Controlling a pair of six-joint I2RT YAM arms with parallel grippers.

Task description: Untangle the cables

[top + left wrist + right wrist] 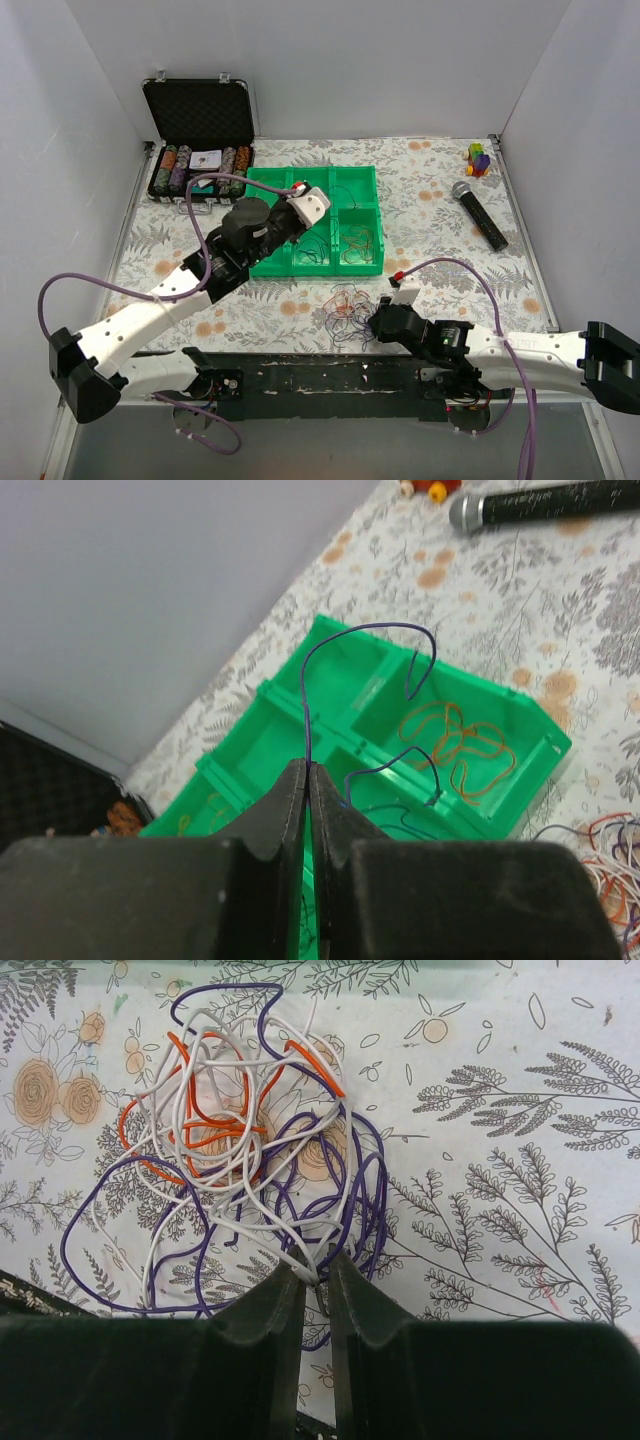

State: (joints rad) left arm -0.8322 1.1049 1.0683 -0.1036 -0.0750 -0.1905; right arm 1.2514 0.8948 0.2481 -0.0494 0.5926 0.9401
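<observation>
A loose tangle of cables (pixel 240 1150) in white, orange and purple lies on the floral cloth, in front of the green tray (pixel 262 268); it also shows in the top view (pixel 345 305). My right gripper (pixel 318 1272) is at the tangle's right edge, its jaws closed on white and purple strands, and shows in the top view (pixel 369 322). My left gripper (pixel 308 767) is shut on one thin purple cable (pixel 370 630) and holds it above the tray (pixel 515 825). That cable arches up and its ends hang into the compartments. Orange cables (pixel 455 745) lie in one compartment.
An open black case of poker chips (pixel 200 140) stands at the back left. A microphone (pixel 480 215) and a small coloured toy (pixel 479 158) lie at the right. White walls close in the cloth on three sides.
</observation>
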